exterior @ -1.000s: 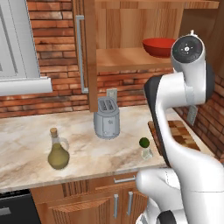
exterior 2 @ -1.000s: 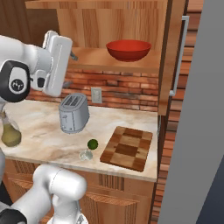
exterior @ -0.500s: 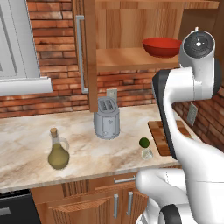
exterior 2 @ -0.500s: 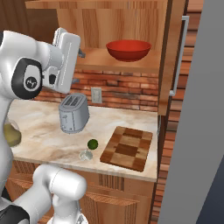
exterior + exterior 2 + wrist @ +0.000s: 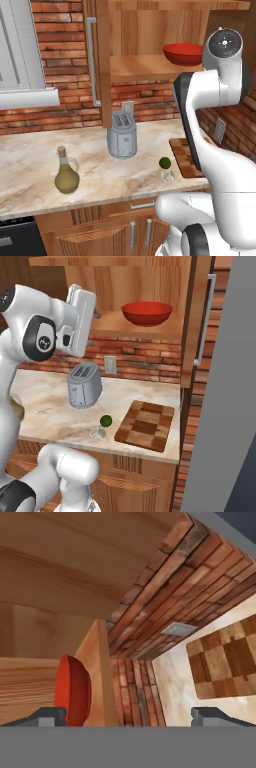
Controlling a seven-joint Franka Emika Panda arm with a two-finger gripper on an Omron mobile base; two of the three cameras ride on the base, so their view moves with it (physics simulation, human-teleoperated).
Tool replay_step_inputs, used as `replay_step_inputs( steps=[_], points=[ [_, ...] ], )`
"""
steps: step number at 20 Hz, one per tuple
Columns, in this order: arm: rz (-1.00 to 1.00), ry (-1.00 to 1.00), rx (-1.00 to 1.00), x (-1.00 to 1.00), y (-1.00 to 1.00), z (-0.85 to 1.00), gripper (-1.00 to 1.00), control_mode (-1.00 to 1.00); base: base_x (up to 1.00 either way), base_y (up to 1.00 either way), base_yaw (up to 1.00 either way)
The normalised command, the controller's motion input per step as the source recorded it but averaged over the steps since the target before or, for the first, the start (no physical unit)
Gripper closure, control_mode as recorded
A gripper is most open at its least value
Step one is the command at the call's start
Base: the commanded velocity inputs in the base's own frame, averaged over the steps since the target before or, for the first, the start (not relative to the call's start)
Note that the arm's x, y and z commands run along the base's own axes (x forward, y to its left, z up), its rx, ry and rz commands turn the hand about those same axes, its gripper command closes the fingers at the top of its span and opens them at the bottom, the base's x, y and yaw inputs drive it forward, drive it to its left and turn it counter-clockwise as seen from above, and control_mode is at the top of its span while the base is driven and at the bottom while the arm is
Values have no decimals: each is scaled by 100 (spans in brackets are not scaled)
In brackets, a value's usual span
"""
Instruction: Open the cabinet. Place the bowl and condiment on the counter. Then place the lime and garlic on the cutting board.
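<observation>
The cabinet (image 5: 150, 30) stands open, its door (image 5: 102, 60) swung out to the left. On its shelf sits the red bowl (image 5: 184, 53) (image 5: 147, 312) (image 5: 75, 689). My gripper (image 5: 96, 314) (image 5: 128, 717) is open and empty at shelf height, just left of the bowl and apart from it. The condiment (image 5: 66, 172) stands upright on the counter (image 5: 30, 160). The lime (image 5: 164, 162) (image 5: 106, 420) and the garlic (image 5: 167, 175) (image 5: 98, 432) lie side by side near the counter's front edge, left of the cutting board (image 5: 145, 425) (image 5: 227, 662).
A silver toaster (image 5: 122, 136) (image 5: 84, 385) stands at the back of the counter below the shelf. The right cabinet door (image 5: 197, 316) hangs open beside the bowl. A wall outlet (image 5: 110, 364) sits on the brick wall. My arm (image 5: 210, 115) hides part of the board.
The arm has lifted and swung the hand up and toward the shelf, closer to the bowl. The jaws stayed open. Nothing on the counter moved.
</observation>
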Motion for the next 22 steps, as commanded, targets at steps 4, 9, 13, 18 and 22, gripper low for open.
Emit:
replay_step_inputs(
  steps=[4,9,13,18,22],
  points=[
    [4,1,0,20,-5,13,-100,-100,0,0,0],
    [6,2,0,20,-11,2,-100,-100,0,0,0],
    [9,0,0,26,-16,0,-100,-100,0,0,0],
    [10,0,0,26,-18,0,-100,-100,0,0,0],
    [10,1,0,28,-11,0,-100,-100,0,0,0]
  ],
)
